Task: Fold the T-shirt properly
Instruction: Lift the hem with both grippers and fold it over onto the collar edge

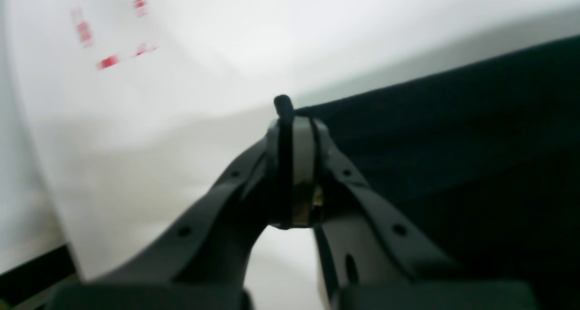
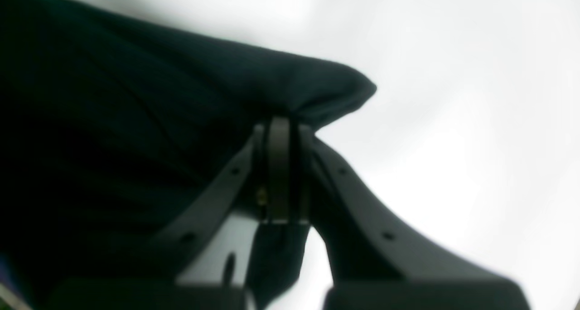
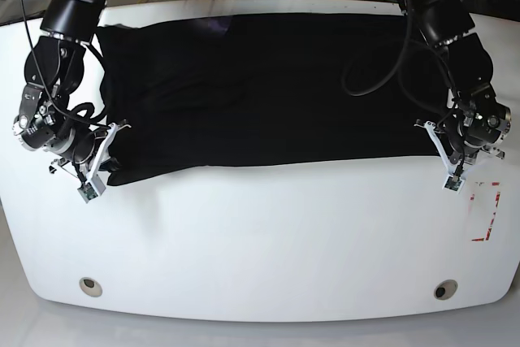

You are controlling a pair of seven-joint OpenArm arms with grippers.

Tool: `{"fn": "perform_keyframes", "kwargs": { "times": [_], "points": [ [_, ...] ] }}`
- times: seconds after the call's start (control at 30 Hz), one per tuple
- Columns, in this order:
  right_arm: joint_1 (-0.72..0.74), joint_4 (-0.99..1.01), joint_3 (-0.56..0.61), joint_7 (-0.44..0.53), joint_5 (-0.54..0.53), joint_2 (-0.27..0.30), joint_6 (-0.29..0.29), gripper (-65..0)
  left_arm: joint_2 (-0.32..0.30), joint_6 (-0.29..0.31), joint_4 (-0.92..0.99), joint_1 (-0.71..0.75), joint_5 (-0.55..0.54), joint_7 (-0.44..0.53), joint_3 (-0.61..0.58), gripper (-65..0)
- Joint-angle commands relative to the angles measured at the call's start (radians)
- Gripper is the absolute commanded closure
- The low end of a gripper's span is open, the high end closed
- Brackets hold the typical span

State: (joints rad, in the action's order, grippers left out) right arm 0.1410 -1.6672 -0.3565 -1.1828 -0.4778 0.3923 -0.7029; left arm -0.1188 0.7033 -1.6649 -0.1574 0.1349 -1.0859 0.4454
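The black T-shirt lies spread wide across the far half of the white table. At the shirt's near right edge, my left gripper is shut on the cloth. In the left wrist view the left gripper is closed, a small nub of black cloth pokes out past its tips, and the T-shirt stretches away to the right. My right gripper is shut on the shirt's near left corner. The right wrist view shows that right gripper pinching a bunched fold of the T-shirt, with cloth hanging below the jaws.
Red tape marks sit on the table at the right, by the left arm, and show blurred in the left wrist view as red marks. Two round holes lie near the table's front edge. Cables hang behind the table.
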Motion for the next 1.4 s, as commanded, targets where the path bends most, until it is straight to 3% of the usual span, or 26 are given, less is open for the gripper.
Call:
{"fn": "perform_keyframes", "kwargs": {
  "times": [0.0,0.1,0.23,0.4,0.63,0.8,0.9,0.97,1.07,1.17,1.27,1.37],
  "points": [
    [-0.016,-0.067,-0.026,-0.009,0.011,0.023,0.005,0.0,-0.003,-0.005,-0.091,0.023,0.012,-0.02,0.002,0.0],
    [-0.088,-0.127,-0.031,-0.012,0.009,0.015,0.005,0.0,0.0,-0.005,-0.146,0.095,0.01,-0.05,0.002,0.0],
    [-0.171,-0.144,-0.031,-0.012,0.004,0.001,0.005,0.0,0.047,-0.005,-0.18,0.157,0.01,-0.11,0.003,0.0],
    [-0.294,-0.209,-0.135,-0.015,-0.103,0.003,0.005,0.0,0.061,-0.005,-0.26,0.278,0.015,-0.122,0.003,0.0],
    [-0.409,-0.258,-0.181,-0.082,-0.215,0.001,0.005,0.0,0.058,-0.005,-0.263,0.385,0.012,-0.122,0.003,0.0],
    [-0.447,-0.258,-0.184,-0.07,-0.181,-0.046,0.005,0.0,0.054,-0.005,-0.257,0.404,0.012,-0.122,0.003,-0.4],
    [-0.449,-0.256,-0.181,-0.07,-0.103,-0.069,0.005,0.0,0.052,-0.005,-0.258,0.407,0.012,-0.122,-0.01,-1.0],
    [-0.449,-0.256,-0.183,-0.07,-0.025,-0.089,0.005,-0.8,0.044,-0.005,-0.255,0.408,0.016,-0.122,-0.049,-7.9],
    [-0.446,-0.27,-0.184,-0.069,0.07,-0.118,0.005,-18.5,0.014,-0.005,-0.255,0.427,0.013,-0.122,-0.129,-31.9],
    [-0.45,-0.339,-0.204,-0.069,0.055,-0.126,0.005,-34.4,0.009,-0.005,-0.261,0.428,0.012,-0.122,-0.147,-52.4],
    [-0.45,-0.36,-0.264,-0.075,-0.032,-0.132,0.005,-41.9,0.008,-0.005,-0.292,0.43,0.009,-0.122,-0.147,-54.6],
    [-0.449,-0.354,-0.313,-0.075,-0.147,-0.132,0.005,-42.3,0.008,-0.005,-0.334,0.43,0.006,-0.122,-0.147,-52.6]
  ]
}}
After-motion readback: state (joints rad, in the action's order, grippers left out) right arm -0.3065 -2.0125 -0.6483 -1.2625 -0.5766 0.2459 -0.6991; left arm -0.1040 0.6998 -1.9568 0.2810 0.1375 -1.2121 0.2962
